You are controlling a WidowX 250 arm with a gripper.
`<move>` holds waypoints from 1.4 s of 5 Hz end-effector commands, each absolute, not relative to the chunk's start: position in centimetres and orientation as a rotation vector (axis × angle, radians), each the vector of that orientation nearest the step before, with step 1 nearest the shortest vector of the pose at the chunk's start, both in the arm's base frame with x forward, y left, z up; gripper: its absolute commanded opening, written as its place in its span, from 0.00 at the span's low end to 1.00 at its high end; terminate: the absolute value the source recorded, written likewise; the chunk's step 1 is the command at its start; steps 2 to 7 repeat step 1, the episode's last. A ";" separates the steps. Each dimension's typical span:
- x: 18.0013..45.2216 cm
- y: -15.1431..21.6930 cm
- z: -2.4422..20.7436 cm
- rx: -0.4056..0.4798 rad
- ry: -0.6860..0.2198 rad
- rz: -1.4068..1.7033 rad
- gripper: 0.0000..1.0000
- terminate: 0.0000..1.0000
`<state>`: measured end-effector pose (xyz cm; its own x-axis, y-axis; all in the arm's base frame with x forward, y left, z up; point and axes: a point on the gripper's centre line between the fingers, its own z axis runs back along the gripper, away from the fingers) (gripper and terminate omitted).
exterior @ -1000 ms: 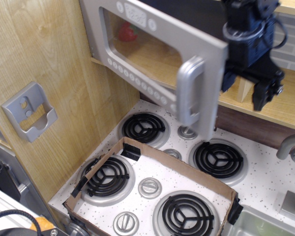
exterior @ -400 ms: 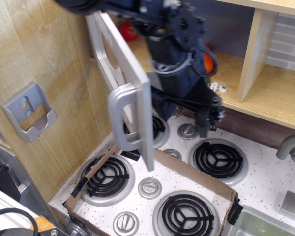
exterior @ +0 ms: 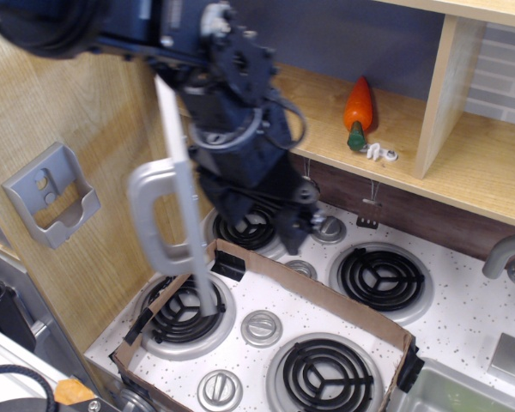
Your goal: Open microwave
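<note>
No words or brand names could be read anywhere. The microwave (exterior: 185, 197) was up at the left, beside the wooden wall, and its grey door was swung far open, so only its thin edge showed. One thick grey loop handle (exterior: 153, 219) stuck out from the door toward the left. The window and the buttons could not be seen from this side. The dark robot arm (exterior: 232, 120) reached down just behind the door, and its black pincer (exterior: 293, 225) hung over the back of the stove. It was too dark and blurry to tell how wide the pincer was or if it held anything. On the speckled white tabletop (exterior: 472, 313) there were four black ring burners (exterior: 383, 280) and several round silver knobs (exterior: 262, 327). A low brown cardboard frame (exterior: 322, 300) lay around part of the stove. One orange toy carrot (exterior: 359, 112) with a green end lay on the wooden shelf (exterior: 463, 176), and a small white thing (exterior: 379, 154) lay just beside it. One grey holder (exterior: 51, 196) was stuck on the wooden wall at the left.
</note>
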<state>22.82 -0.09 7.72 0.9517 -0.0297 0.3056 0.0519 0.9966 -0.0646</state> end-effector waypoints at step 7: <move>21.9 -0.6 8.9 -0.043 -0.319 0.000 1.00 1.00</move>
